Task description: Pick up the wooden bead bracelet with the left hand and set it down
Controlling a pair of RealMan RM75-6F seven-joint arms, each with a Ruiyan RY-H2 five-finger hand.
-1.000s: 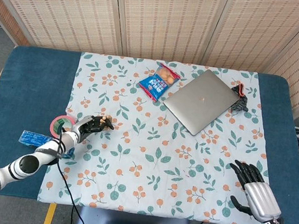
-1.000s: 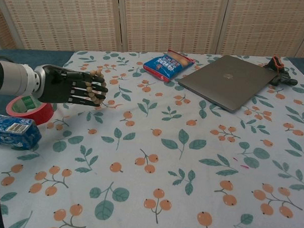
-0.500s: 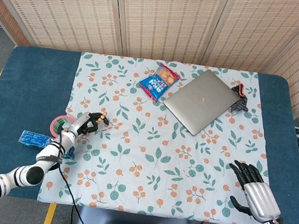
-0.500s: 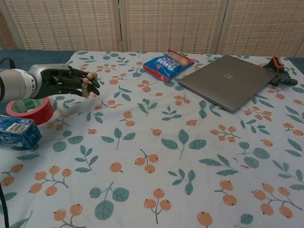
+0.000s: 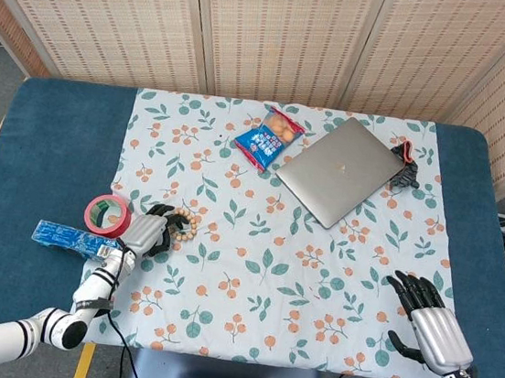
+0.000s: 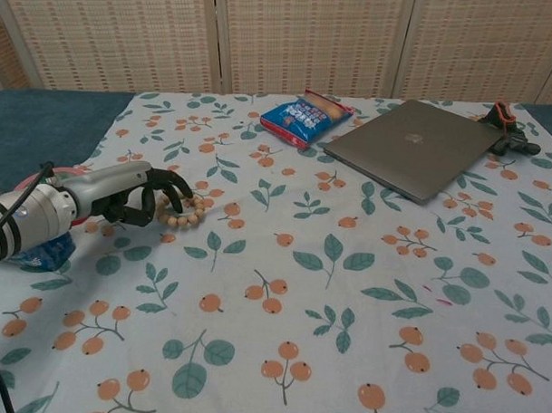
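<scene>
counter (image 5: 48, 127): blue, with a leaf-and-berry cloth (image 5: 315, 280) spread over its middle
laptop (image 5: 340, 170): shut, far side of the cloth; landmark for this entry
right hand (image 5: 427, 319): near edge, well apart from the laptop, fingers spread, empty
left hand (image 6: 136, 191): low at the cloth's left edge, far from the laptop, fingers curled around the bracelet
wooden bead bracelet (image 6: 182, 210): lying on the cloth, fingertips inside its loop
step: set-down, beads apparently landed
next: uncurl fingers, lift clear without dragging the loop
</scene>
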